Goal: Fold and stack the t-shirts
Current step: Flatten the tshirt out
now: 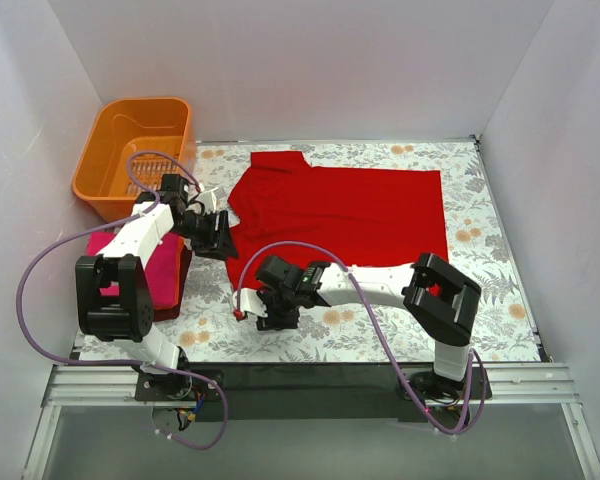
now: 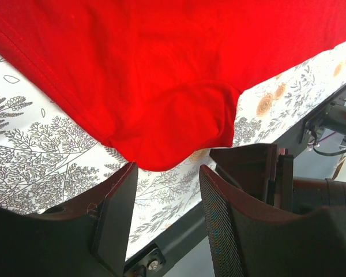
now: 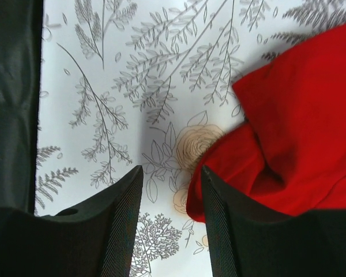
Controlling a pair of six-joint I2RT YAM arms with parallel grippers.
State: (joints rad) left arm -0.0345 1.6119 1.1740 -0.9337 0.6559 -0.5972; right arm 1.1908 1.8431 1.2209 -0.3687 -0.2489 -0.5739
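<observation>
You have one bright red t-shirt (image 1: 350,205) spread flat on the floral cloth (image 1: 480,290). One folded pile (image 1: 160,275), magenta-pink on top, lies left of it, near one orange basket (image 1: 108,125). Two grippers: left gripper (image 2: 167,173) and right gripper (image 3: 171,173), each with jaws parted, holding nothing, at the shirt's left edge.

We are finding free floral cloth (image 1: 480,270) right of the red t-shirt (image 1: 350,215), the orange basket (image 1: 150,103) blocking far left.

Robot lab cell: bare white enclosure walls (image 1: 310,60), aluminium mounting rail (image 1: 540,382) in front.
</observation>
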